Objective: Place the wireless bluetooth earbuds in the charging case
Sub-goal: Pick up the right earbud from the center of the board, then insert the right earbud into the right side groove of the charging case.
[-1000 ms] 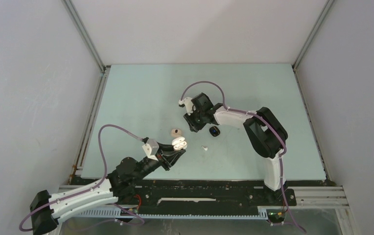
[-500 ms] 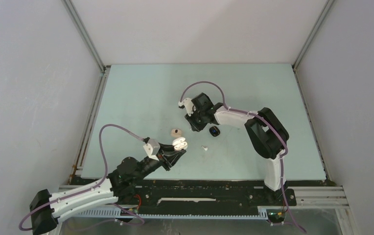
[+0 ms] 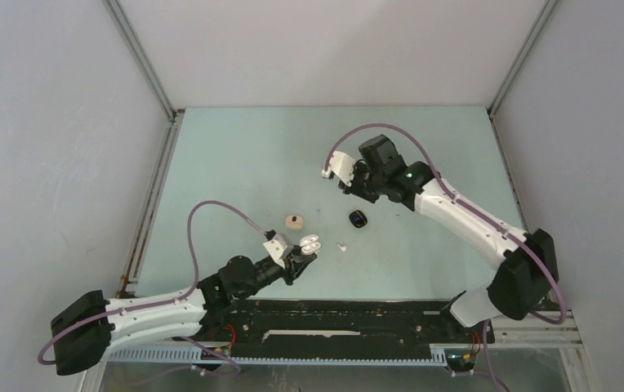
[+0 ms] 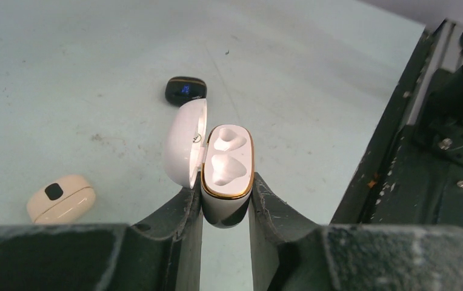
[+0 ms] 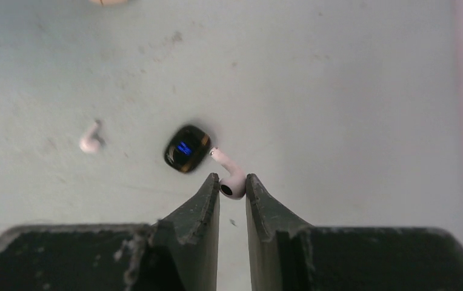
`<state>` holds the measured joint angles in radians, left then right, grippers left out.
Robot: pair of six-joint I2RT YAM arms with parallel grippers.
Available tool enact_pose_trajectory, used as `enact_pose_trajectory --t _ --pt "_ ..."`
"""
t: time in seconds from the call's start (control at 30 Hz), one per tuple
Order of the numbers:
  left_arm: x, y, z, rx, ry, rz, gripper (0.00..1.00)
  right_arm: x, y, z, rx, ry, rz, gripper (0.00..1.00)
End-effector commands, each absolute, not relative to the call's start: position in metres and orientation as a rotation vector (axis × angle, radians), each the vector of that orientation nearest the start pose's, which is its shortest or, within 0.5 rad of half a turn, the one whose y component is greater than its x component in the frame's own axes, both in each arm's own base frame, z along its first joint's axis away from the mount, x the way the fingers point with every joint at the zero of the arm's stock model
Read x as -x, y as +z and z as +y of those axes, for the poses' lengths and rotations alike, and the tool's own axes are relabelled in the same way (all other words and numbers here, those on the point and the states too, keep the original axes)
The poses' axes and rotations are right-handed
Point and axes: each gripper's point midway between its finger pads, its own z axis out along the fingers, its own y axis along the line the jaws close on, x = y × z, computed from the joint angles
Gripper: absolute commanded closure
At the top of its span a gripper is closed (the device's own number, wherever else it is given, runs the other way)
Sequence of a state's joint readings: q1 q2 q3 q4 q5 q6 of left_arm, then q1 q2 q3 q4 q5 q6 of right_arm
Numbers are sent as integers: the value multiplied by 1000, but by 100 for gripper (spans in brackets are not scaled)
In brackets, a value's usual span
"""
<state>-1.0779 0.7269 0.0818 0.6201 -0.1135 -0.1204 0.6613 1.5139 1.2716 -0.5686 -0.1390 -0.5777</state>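
A: So, what are the grippers holding?
B: I'm clamping the left gripper (image 4: pixel 226 189) on the open white charging case (image 4: pixel 228 159) by the near edge of the table (image 3: pixel 235 147). I'm pinching one white earbud (image 5: pixel 229 172) in the right gripper (image 5: pixel 233 183), mid-table. A loose earbud (image 5: pixel 89 139) is lying near the black case (image 5: pixel 185 149).

The top view looks down at the whole counter (image 3: pixel 235 163) from behind; both wrist views sit close, sharing the black case (image 3: pixel 358 219).
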Motion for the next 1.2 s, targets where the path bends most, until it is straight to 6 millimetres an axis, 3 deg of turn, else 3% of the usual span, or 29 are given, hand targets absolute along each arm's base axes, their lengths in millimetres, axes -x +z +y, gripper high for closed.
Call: enact_pose_trajectory --t 0.0,0.17,0.27,0.53,0.67,0.9,1.17 --pt "-169 174 -269 -680 -782 1404 100 -306 190 207 1711 -108 1756 100" --pt "-176 175 -275 -673 -760 1383 100 -290 231 199 1819 -353 1553 100" --pt "-181 187 -278 -631 -765 1349 100 -280 253 199 1829 -458 1463 100" --pt "-183 206 -287 -583 -788 1284 100 -242 291 215 1850 -597 1197 100" --pt "-176 211 -290 -588 -816 1261 100 -226 294 225 1865 -632 1070 100" --pt "-168 211 -299 -688 -790 1258 100 -215 277 236 1948 -585 1040 100" --pt "-170 207 -298 -713 -739 1281 100 -175 264 244 2105 -254 1352 100"
